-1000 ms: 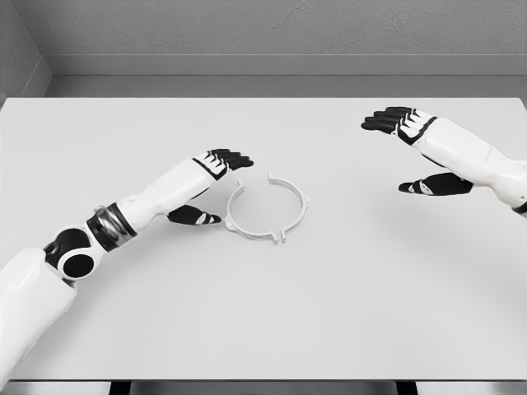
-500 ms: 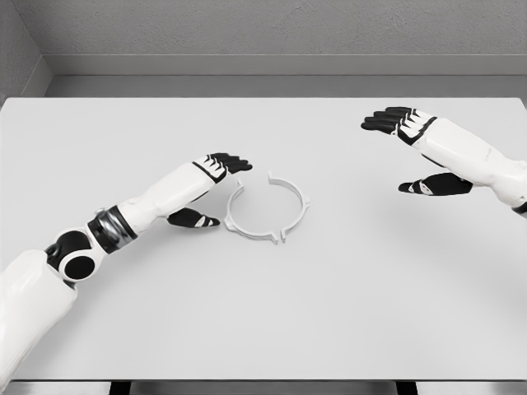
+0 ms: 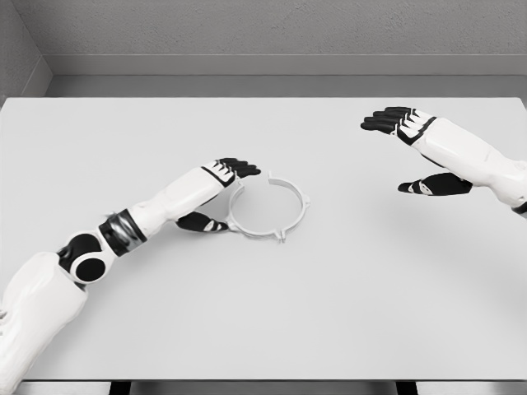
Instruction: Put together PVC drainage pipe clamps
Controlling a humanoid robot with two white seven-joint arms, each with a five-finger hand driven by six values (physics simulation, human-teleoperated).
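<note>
A white PVC pipe clamp ring lies flat on the white table, a little left of the middle, with a gap in its far-left arc. My left hand is at the ring's left side: black fingers reach over the gap end and the thumb sits at the ring's near-left edge. The hand is open around that edge; no firm grasp shows. My right hand hovers open at the far right, well away from the ring.
Beyond the table's far edge are a strip of grey floor and a grey wall. The near edge runs along the bottom of the view.
My left hand has slid right and slightly nearer, closing in on the ring's left edge. The ring's left half has shifted right; the right hand has not moved.
</note>
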